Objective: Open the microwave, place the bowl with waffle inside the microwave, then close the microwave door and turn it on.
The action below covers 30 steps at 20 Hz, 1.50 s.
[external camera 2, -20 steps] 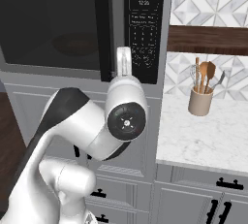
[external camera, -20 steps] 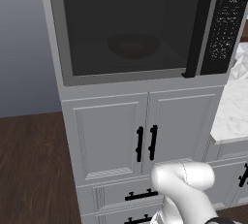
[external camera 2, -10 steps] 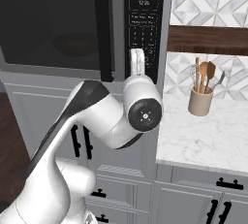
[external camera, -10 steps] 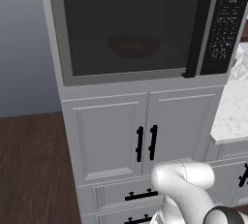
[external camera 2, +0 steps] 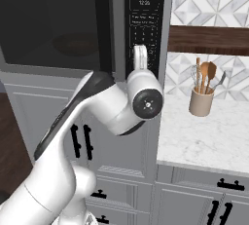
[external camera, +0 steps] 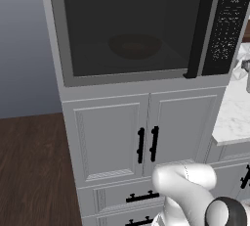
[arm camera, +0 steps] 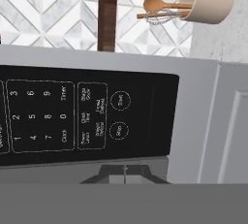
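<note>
One end effector [external camera 2: 139,53] nearer keypad [external camera 2: 144,31].

A grey microwave [external camera: 63,63] has a dark tinted microwave door [external camera: 127,29] with a black bar handle [external camera 2: 102,24]. Its keypad panel [arm camera: 87,114] is black with white markings. Behind the glass sits a dim reddish-brown bowl with waffle [external camera: 134,46]. Grey panelled cabinet doors [external camera: 112,142] carry black handles. The countertop [external camera 2: 204,136] is white marble. The backsplash [arm camera: 53,12] shows grey and white diamonds. A beige utensil holder [external camera 2: 200,103] holds brown wooden spoons.
</note>
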Available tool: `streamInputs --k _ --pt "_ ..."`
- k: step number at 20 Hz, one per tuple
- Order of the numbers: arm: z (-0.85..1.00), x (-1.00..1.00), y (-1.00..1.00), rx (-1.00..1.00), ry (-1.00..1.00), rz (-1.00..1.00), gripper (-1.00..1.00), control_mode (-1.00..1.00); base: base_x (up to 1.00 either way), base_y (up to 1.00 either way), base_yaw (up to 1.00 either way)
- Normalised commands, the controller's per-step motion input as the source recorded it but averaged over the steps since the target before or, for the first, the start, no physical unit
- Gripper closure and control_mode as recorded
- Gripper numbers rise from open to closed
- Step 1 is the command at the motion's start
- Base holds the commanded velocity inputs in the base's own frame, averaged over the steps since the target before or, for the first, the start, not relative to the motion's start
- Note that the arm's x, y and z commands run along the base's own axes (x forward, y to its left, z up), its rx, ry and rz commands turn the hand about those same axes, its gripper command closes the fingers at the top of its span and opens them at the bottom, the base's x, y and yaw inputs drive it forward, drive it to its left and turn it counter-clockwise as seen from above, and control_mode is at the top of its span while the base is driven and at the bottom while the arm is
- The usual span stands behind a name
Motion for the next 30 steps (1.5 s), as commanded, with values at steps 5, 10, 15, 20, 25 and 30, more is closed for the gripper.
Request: streamInputs --k 5,10,15,20,25,30 --pt "0.0 0.34 0.0 0.0 0.0 0.0 1.0 -1.0 0.0 0.0 0.0" --pt "-0.03 0.32 0.0 0.0 0.0 0.0 1.0 -1.0 0.0 0.0 0.0" --pt "-0.13 0.29 -0.03 0.0 0.0 0.0 1.0 -1.0 0.0 0.0 0.0" --pt "-0.12 0.25 -0.1 0.0 0.0 0.0 1.0 -1.0 0.0 0.0 0.0" --pt "-0.01 0.25 -0.11 0.0 0.0 0.0 1.0 -1.0 0.0 0.0 0.0" --pt "-0.04 0.32 -0.13 0.01 0.0 0.0 1.0 -1.0 0.0 0.0 0.0"
